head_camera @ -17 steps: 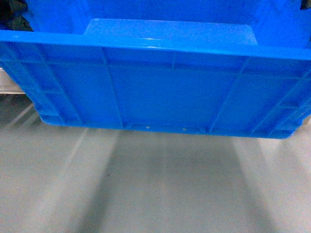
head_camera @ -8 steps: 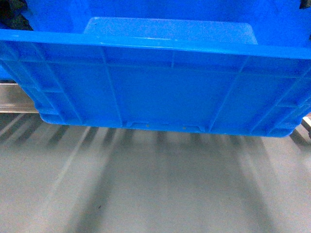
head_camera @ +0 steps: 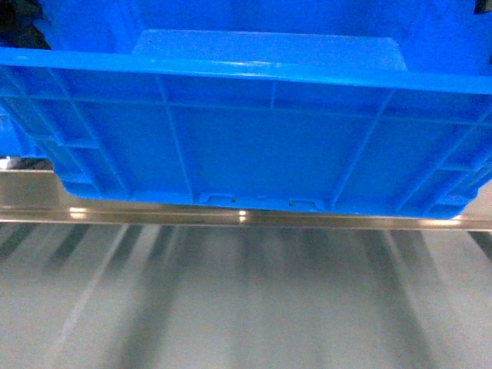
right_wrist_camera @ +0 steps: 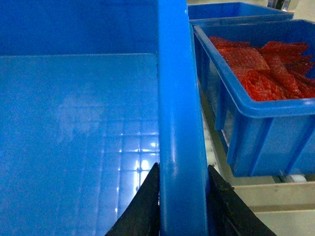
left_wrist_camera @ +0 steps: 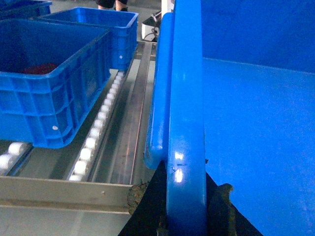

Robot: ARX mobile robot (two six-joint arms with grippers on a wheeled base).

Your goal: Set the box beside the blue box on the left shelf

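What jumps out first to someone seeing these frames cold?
The big blue box fills the head view, held up by both arms, with the left gripper and the right gripper each clamped over a side rim. Just below its base runs the left shelf, a silvery rail. In the right wrist view, a neighbouring blue crate holds red mesh pieces.

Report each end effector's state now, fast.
Left end effector: closed on the box rim.
Right end effector: closed on the box's opposite rim.
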